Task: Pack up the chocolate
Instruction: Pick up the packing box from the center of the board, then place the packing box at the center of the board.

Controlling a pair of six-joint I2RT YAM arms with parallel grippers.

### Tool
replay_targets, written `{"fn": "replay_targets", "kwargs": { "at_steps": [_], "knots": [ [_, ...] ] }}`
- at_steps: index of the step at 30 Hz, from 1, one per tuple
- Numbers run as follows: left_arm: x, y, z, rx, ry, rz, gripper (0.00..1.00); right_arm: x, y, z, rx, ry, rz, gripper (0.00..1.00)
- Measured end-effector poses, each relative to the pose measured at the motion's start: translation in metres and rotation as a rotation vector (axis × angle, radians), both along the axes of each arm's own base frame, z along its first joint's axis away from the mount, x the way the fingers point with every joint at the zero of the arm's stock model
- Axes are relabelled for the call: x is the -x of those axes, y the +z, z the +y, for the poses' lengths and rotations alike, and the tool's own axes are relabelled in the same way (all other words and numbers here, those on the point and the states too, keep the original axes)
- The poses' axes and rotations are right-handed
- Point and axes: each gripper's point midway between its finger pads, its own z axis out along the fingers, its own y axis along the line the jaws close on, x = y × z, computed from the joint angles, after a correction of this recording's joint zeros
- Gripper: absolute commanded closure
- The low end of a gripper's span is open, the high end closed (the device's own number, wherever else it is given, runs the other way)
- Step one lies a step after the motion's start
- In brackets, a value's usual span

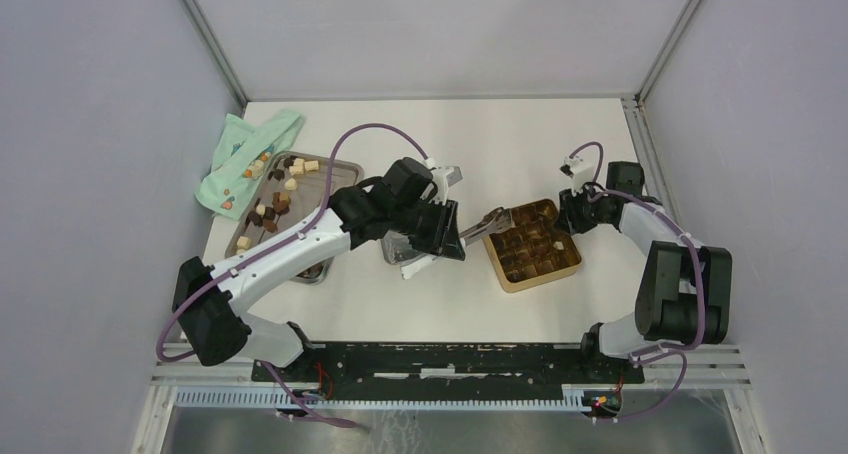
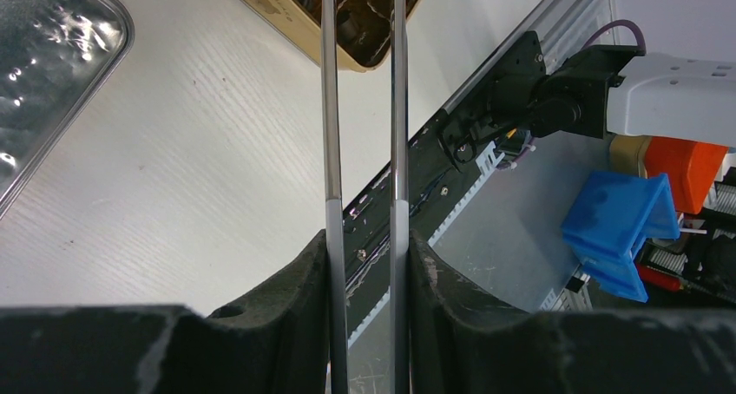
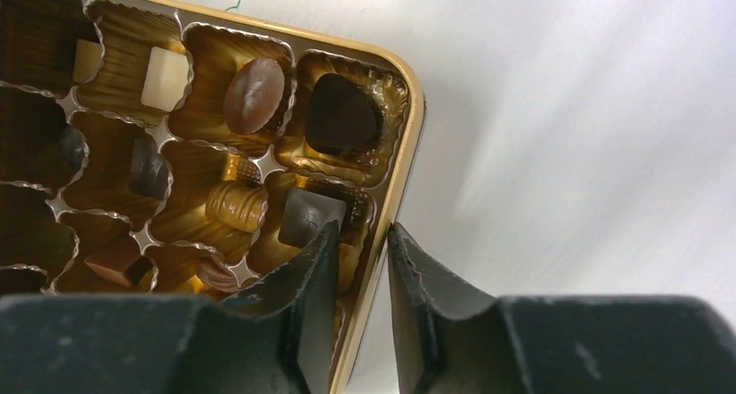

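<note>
The left end effector (image 2: 364, 248) clenches the tweezers (image 2: 328, 108), whose long arms run up the frame to the tin (image 3: 408, 134). The right end effector (image 3: 360, 238) straddles the tin's rim at lower centre. Some chocolate (image 3: 254, 95) sits in compartments, one oval piece with its long axis near vertical. More lies loose on the tray (image 1: 345, 169), at left.

Gold tin (image 3: 408, 125), brown and cream chocolate (image 3: 254, 95), mint-green cloth (image 1: 232, 164)

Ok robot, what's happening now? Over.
Left gripper clamps tweezers, tips over the tin. Right gripper straddles tin's rim. Chocolate partly packed, more on tray. Nothing blocking.
</note>
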Motion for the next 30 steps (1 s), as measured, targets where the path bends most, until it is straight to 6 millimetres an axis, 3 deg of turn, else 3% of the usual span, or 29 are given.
{"fn": "replay_targets", "kwargs": {
  "at_steps": [6,13,24,30],
  "knots": [
    [0.0,0.0,0.0,0.0,0.002,-0.003,0.98,-0.006,0.001,-0.002,0.013,-0.028,-0.012,0.93],
    [-0.001,0.005,0.001,0.008,0.008,-0.02,0.98,-0.012,0.006,-0.006,0.031,-0.05,-0.049,1.0],
    [-0.001,0.026,-0.004,0.072,0.005,-0.089,0.98,-0.026,0.071,-0.004,0.033,-0.046,-0.271,1.0],
    [0.004,0.028,-0.007,0.079,-0.012,-0.095,0.98,-0.03,0.105,0.004,0.019,0.007,-0.387,1.0]
  ]
}}
